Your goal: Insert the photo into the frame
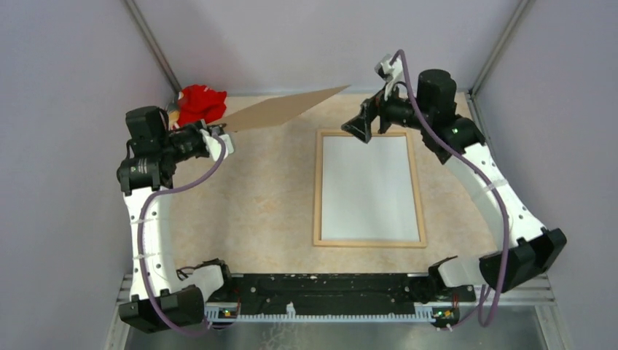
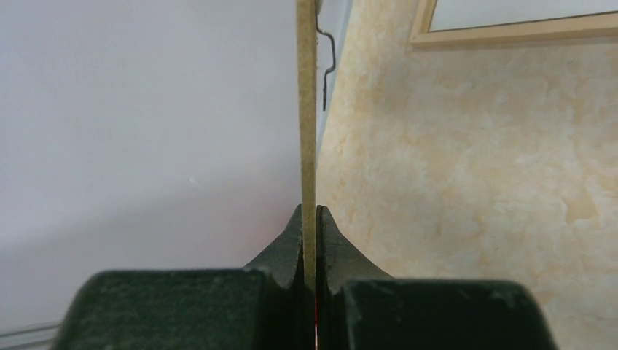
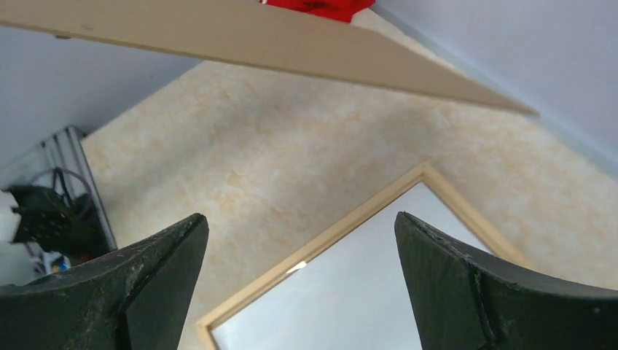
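our left gripper (image 1: 218, 135) is clamped tight on the end of the brown cardboard board (image 1: 284, 109), and our right gripper (image 3: 299, 219) stands wide apart with nothing between its jaws. the photo (image 1: 368, 188), as far as we can tell, is the plain white sheet lying flat inside the frame (image 1: 370, 243); only a white side shows, no print. it fills the opening from rail to rail. the frame lies flat on the table (image 1: 255, 211), right of the middle, its long sides running away from our bases. our right gripper hangs above the frame's far edge, toward its left corner, and apart from it. from that wrist camera we see the wooden corner and the white sheet below, between the two dark jaws.

the board is off the table, held by its left end and reaching toward the back right as a long thin wedge. its far tip is near our right gripper but not touching it. from our left wrist camera we see the board edge on, pinched between the jaws, with a small bent metal tab (image 2: 328, 62) standing out of its side. behind our left gripper, in the far left corner of the table, lies a crumpled red thing (image 1: 202, 103). pale grey walls (image 1: 65, 87) close the table on three sides.
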Motion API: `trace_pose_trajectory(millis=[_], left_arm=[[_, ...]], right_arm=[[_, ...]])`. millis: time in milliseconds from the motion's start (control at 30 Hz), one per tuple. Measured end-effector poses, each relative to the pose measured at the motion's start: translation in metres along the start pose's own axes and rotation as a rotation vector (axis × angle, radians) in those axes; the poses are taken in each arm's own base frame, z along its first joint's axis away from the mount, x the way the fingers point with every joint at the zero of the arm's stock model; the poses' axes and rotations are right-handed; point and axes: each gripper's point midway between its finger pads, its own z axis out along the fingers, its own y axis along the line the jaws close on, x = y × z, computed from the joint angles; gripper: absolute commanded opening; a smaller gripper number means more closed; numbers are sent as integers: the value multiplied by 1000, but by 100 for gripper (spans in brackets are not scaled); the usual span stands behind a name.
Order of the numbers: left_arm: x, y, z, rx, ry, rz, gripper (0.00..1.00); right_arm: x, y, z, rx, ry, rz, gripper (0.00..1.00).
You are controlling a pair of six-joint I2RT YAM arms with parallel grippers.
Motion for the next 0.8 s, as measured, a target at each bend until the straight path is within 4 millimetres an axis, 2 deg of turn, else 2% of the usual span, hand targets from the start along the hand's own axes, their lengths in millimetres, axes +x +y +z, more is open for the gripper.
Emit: trace_pose_trajectory(millis=[200,367,600,733,800], left_arm=[[-10,-31,-5,113,-34,-8,0],[-14,-53,-9,183,-43,-20,0],[-28,-67,-19,214,-70,8,0],[-33,-69,-21,221,-81,20,0],[-34,-70,-22,226,-87,28,0]], right_arm=[[15,35,-22,-114,-71,-388,98],[20,68,-18,-250,-113,-595,90],[38,111,-4,-417,-108,-707,73],[45,123,0,-457,-100,-729,64],[44,124,1,-452,-105,-744,55]])
